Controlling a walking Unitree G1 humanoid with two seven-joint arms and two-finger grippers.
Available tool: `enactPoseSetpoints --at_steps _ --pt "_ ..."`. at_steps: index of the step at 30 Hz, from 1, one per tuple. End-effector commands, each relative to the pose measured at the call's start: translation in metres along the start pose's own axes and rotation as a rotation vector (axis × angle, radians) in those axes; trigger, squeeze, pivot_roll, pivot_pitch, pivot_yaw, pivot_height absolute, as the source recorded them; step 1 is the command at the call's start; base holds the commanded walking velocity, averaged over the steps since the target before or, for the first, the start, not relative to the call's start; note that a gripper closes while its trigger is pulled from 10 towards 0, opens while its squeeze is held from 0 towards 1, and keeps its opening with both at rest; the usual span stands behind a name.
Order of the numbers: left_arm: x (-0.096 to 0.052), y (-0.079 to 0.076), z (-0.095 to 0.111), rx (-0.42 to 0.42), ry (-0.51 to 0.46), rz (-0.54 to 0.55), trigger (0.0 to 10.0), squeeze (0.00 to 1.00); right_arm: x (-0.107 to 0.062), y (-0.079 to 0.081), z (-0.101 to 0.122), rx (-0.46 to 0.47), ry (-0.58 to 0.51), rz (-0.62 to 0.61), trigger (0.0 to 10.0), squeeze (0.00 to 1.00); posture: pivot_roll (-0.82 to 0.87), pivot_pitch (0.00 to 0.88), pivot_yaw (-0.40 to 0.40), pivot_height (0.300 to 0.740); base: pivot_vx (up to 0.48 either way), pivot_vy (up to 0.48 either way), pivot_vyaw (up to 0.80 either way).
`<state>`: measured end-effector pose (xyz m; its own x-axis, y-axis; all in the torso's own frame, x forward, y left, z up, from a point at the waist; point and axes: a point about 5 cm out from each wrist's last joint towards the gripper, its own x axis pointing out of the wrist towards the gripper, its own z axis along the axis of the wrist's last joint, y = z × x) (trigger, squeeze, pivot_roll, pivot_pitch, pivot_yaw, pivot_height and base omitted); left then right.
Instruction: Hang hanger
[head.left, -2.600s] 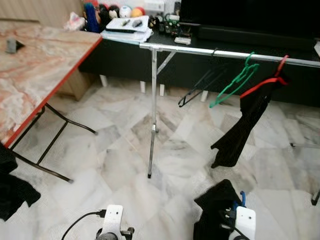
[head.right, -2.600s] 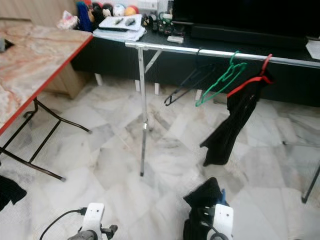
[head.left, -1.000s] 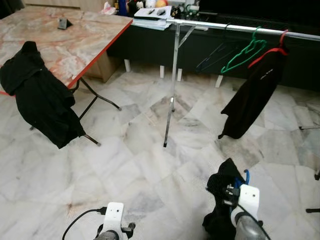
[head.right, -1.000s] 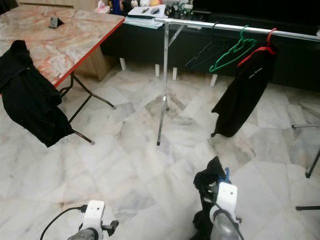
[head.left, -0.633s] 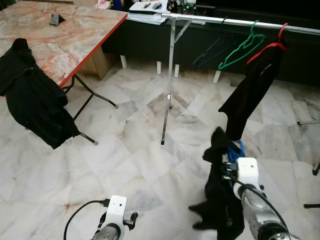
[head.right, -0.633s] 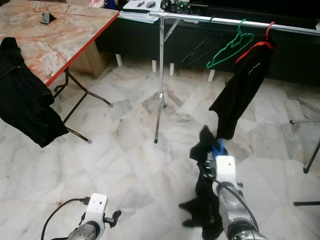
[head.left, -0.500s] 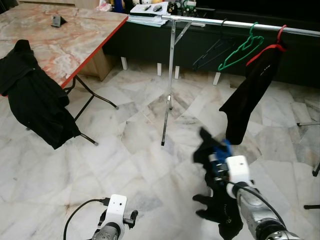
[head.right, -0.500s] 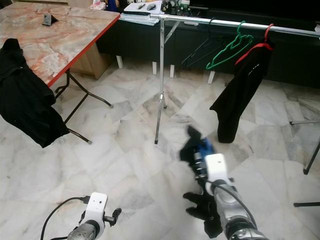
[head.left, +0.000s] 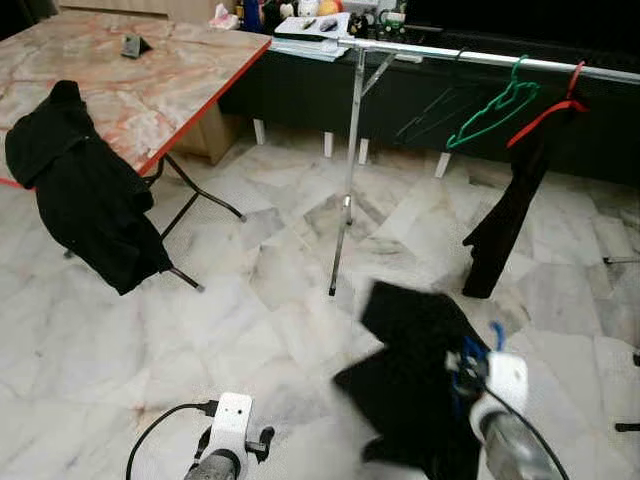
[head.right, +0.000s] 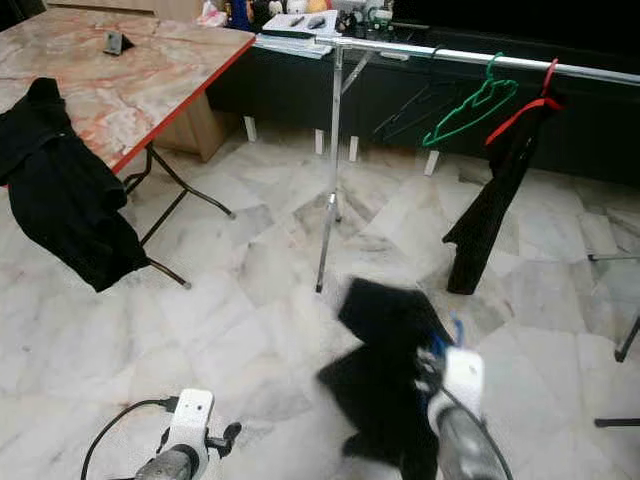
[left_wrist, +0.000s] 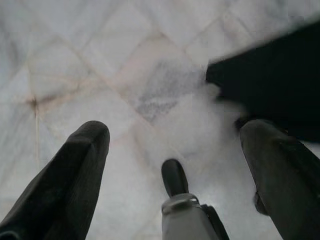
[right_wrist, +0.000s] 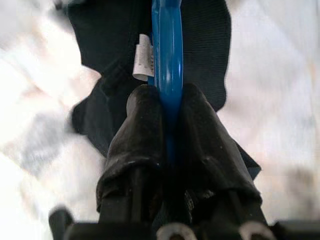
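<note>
So the blue hanger (right_wrist: 166, 65) is pinched tight between the two black fingers (right_wrist: 142, 130) of the right gripper (right_wrist: 167, 107), with a black garment (head.left: 415, 375) draped on it; you can see a little white label on the cloth right beside the blue plastic in the wrist view. From the head views that garment is a blurry dark shape low in front of the robot, over the marble floor (head.left: 270, 290), with a bit of blue poking out just above the white wrist housing. The left gripper (left_wrist: 175, 145) hangs low on the other side, fingers spread wide apart with nothing between them, pointing down at the floor tiles with the edge of the black cloth off to one side. Further out there's the silver clothes rail (head.left: 470, 58) running across in front of a dark cabinet, held up by a thin metal stand. On the rail: a dark hanger (head.left: 432, 98), a green hanger (head.left: 495, 110) and a red hanger (head.left: 548, 105) with another black garment (head.left: 505, 225) hanging off it, down toward the floor. Off to the robot's left is a marble-look table (head.left: 130, 90) with a red edge, and a black jacket (head.left: 85, 200) is slung over its near corner.
</note>
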<state>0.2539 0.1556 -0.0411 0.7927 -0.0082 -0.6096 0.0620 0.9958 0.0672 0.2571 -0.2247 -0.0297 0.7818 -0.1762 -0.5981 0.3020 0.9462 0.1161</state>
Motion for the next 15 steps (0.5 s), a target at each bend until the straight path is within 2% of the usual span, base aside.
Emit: enactPoseSetpoints --at_steps 1,3,4,7,15 --pt "-0.004 0.0 -0.016 -0.035 0.068 0.013 10.0 0.0 -0.004 -0.005 -0.013 0.006 0.036 -0.024 10.0 0.0 0.06 0.152 -0.013 0.74 0.0 0.0 0.0" --pt "-0.004 0.0 -0.017 -0.034 0.078 0.016 10.0 0.0 -0.008 -0.01 -0.026 0.005 0.077 -0.051 10.0 0.0 0.06 0.152 -0.013 0.74 0.0 0.0 0.0" --pt "-0.004 0.0 -0.017 -0.034 0.09 0.016 10.0 0.0 -0.011 -0.013 -0.037 -0.025 0.115 -0.061 10.0 0.0 0.06 0.16 -0.011 0.74 0.0 0.0 0.0" --pt "-0.004 0.001 -0.019 -0.036 0.115 0.02 10.0 0.0 -0.016 -0.016 -0.051 -0.05 0.161 -0.069 10.0 0.0 0.07 0.169 -0.01 0.74 0.0 0.0 0.0" --pt "-0.004 0.001 -0.022 -0.047 0.154 0.028 10.0 0.0 -0.024 -0.017 -0.07 -0.132 0.226 -0.039 10.0 0.0 0.06 0.18 -0.011 0.74 0.0 0.0 0.0"
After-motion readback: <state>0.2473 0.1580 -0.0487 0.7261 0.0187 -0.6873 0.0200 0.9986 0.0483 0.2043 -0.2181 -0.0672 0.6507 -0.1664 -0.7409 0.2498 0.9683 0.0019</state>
